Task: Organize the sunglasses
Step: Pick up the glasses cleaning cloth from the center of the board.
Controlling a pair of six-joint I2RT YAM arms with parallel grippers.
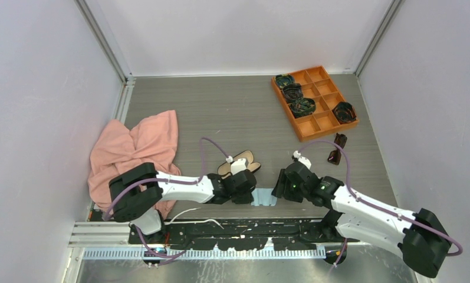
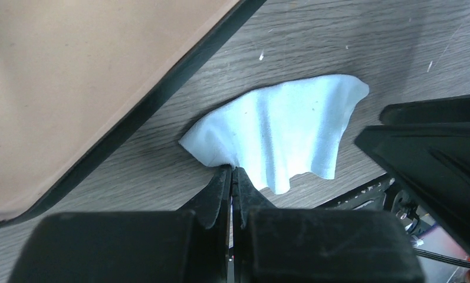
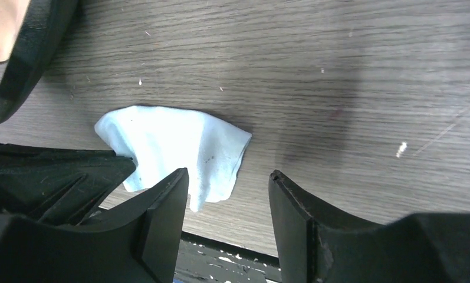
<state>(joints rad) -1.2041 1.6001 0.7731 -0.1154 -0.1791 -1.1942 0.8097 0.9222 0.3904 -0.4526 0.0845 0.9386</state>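
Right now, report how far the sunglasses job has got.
Done: the black oblong case with tan lining lies open. In hand: the left gripper pinches a small light-blue cloth; the right gripper stands open beside it, empty. Left: the folded dark sunglasses lie loose near the orange compartment tray, not in the case.

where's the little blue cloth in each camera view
top external: blue cloth low centre, below-right of the glasses case.
left wrist: centre, pinched by the left gripper.
right wrist: left of centre.
shared landmark: the glasses case, upper left in both wrist views.
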